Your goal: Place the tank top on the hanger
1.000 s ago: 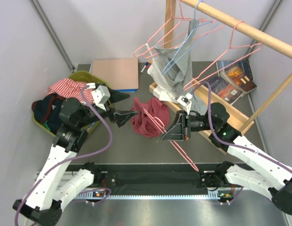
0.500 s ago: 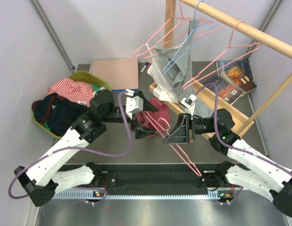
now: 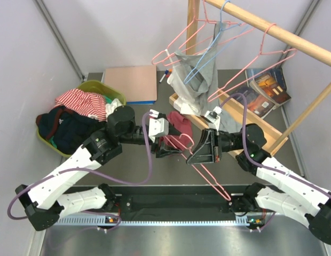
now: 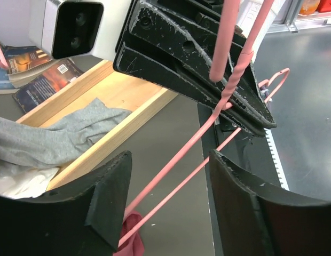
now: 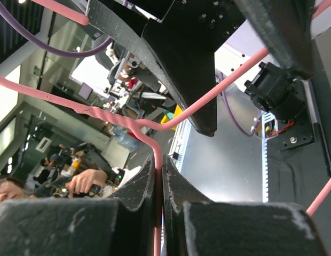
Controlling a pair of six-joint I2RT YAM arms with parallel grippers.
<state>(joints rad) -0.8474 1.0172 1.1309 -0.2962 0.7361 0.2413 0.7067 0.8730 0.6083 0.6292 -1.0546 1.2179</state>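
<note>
The maroon tank top (image 3: 181, 124) lies crumpled on the table centre; a bit of it shows in the left wrist view (image 4: 132, 238). The pink hanger (image 3: 209, 175) slants from the tank top down toward the near edge. My right gripper (image 3: 194, 154) is shut on the hanger's wire just below its twisted neck (image 5: 158, 140), with the jaws pressed on the wire (image 5: 159, 162). My left gripper (image 3: 173, 148) is open beside the tank top. Its fingers straddle two pink hanger wires (image 4: 193, 140) without touching them (image 4: 170, 160).
A wooden rack (image 3: 261, 24) at the back right carries pink and light blue hangers and a grey garment (image 3: 196, 80). A green basket (image 3: 96, 85) of clothes with a striped cloth (image 3: 80, 100) stands at left. Books (image 3: 268, 85) and a pink board (image 3: 131, 82) lie at the back.
My left arm has swung from beside the basket to the centre, and its open gripper now straddles the hanger wires. The right gripper keeps its hold on the hanger, nearly still.
</note>
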